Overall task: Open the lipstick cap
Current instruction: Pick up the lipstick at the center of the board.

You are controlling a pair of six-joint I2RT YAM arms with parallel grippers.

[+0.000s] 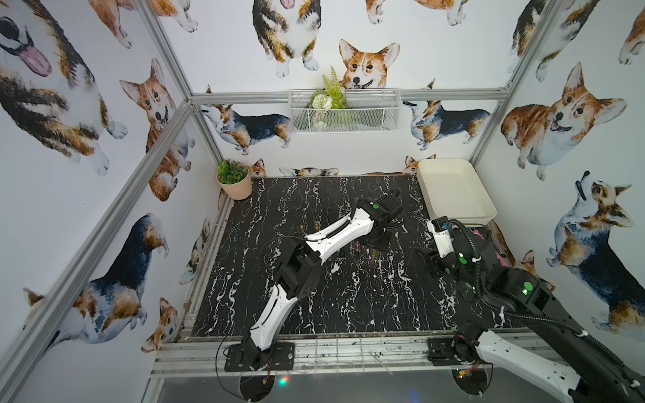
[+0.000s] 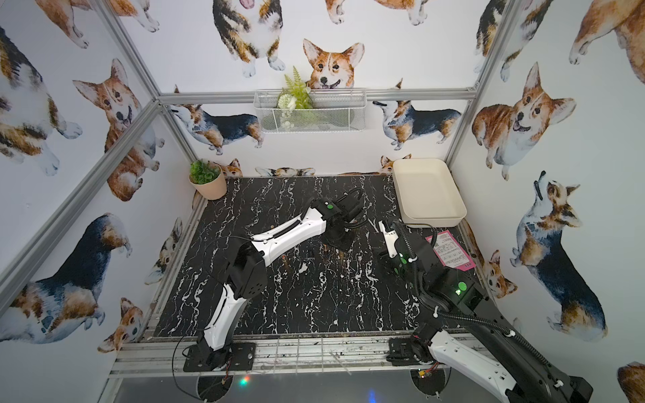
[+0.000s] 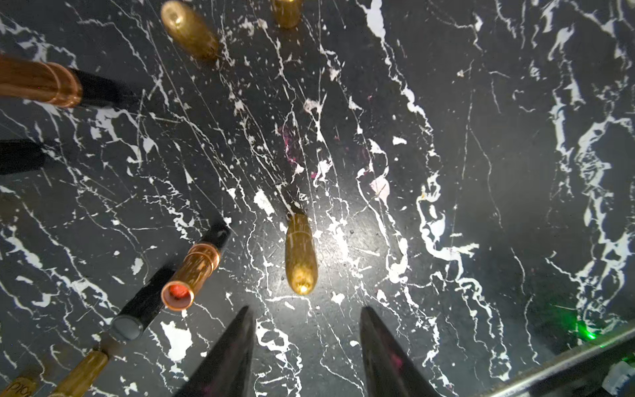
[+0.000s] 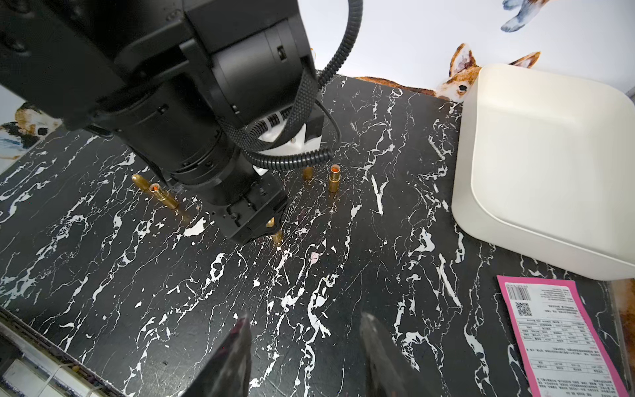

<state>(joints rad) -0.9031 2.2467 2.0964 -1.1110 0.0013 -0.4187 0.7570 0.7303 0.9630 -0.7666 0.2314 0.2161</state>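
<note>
The left gripper has its fingers spread with nothing between them. Just past their tips, about in line with the gap, the gold lipstick stands on the marble table. Its long axis is upright and its rounded top faces the wrist camera; it looks capped, though the seam is hard to make out. Off to one side of the fingers stands an opened lipstick with red showing, and farther out is another gold piece. The right gripper, also spread and empty, hangs over bare table well apart from it. The left arm is much nearer, so closing on the lipstick looks like its job.
</note>
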